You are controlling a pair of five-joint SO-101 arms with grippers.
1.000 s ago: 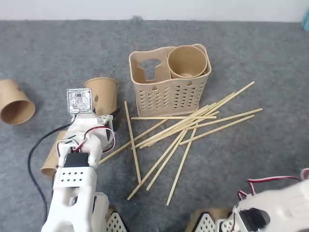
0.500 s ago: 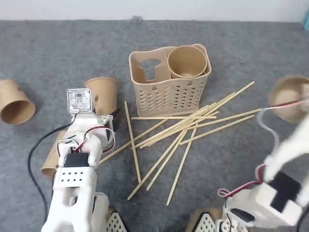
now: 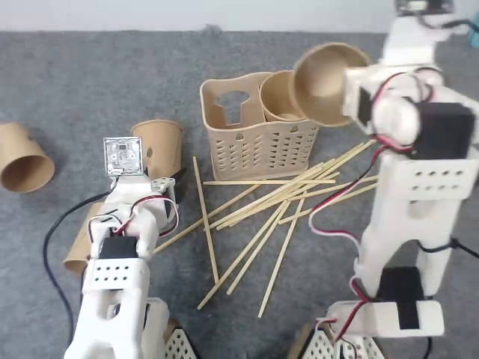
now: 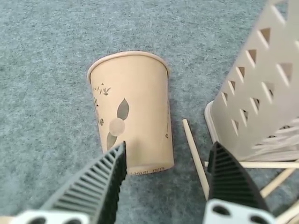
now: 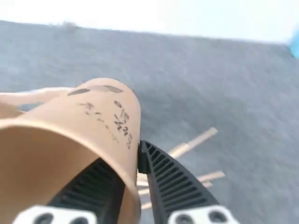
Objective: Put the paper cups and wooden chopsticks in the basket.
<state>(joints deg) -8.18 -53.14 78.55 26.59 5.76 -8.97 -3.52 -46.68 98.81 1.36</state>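
Up by the basket with a paper cup, wall pinched between the right fingers. Spread wide with the left fingers above a second cup lying beside the basket. Across the worktop, loose chopsticks.

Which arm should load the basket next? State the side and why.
Right. The right gripper is shut on a paper cup held near the basket; the left gripper is open, its lying cup ungripped on the carpet.
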